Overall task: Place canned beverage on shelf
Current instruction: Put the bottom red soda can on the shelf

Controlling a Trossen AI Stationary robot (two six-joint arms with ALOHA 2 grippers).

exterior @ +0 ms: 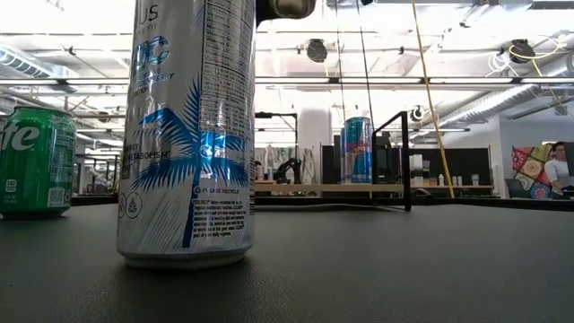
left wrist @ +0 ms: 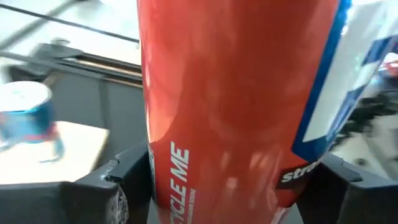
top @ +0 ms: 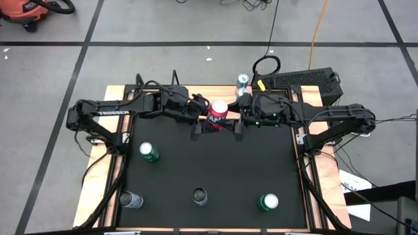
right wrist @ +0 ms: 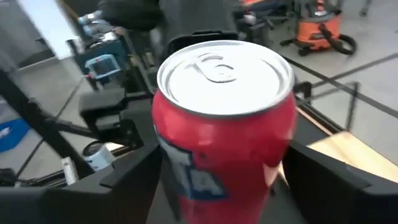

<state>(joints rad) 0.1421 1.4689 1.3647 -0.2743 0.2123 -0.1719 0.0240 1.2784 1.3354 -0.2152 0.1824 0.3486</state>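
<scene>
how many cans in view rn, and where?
6. Red can between both grippers at the table's far edge; blue can behind it; green cans near left and front right; two front cans. More could be hidden.

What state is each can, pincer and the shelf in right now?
Red can: upright, between both pincers, by the table's far edge.
Left pincer: fingers on either side of the red can; grip unclear.
Right pincer: fingers flank the red can; grip unclear.
Blue can: upright on the shelf.
Shelf: holds the blue can.
Green cans: upright on table.
Palm-print can: upright on table.
</scene>
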